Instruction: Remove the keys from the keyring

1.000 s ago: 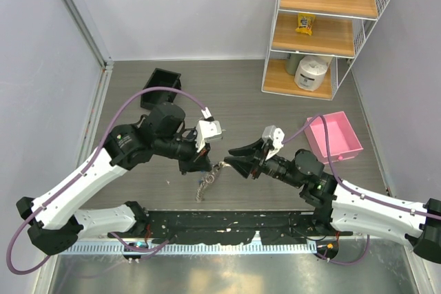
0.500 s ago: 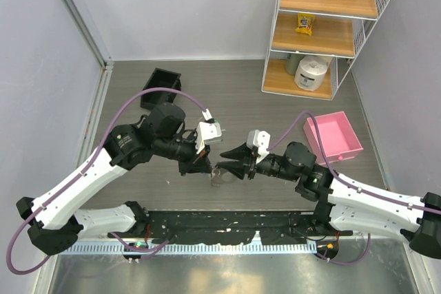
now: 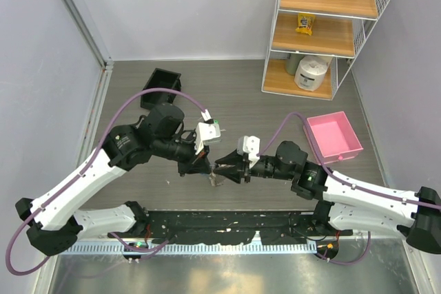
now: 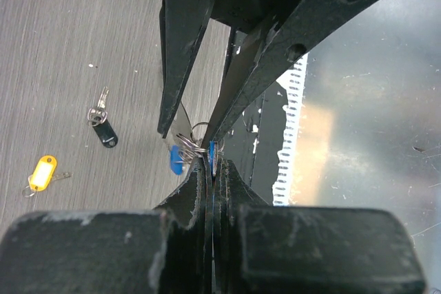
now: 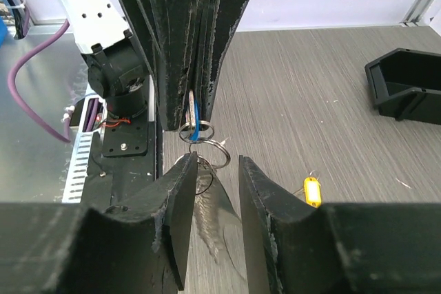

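Note:
My left gripper [image 3: 207, 164] is shut on a blue-headed key [image 4: 212, 151] and holds it above the floor; the key also shows in the right wrist view [image 5: 195, 126]. The keyring [image 5: 215, 151], with linked wire loops and a silvery strip [image 5: 215, 222] hanging below, dangles from that key. My right gripper [image 3: 222, 167] is open. Its fingers [image 5: 180, 204] stand on either side of the hanging loops and strip, touching neither that I can see. A black-headed key [image 4: 104, 131] and a yellow-tagged key [image 4: 43, 172] lie loose on the floor.
A pink tray [image 3: 334, 135] sits at the right. A black bin [image 3: 160, 87] is at the back left. A wire shelf [image 3: 324, 25] with several items stands at the back right. The black base plate [image 3: 227, 224] runs along the near edge.
My right gripper has moved left to the left gripper and now straddles the hanging keyring. The left gripper has kept its hold and barely moved.

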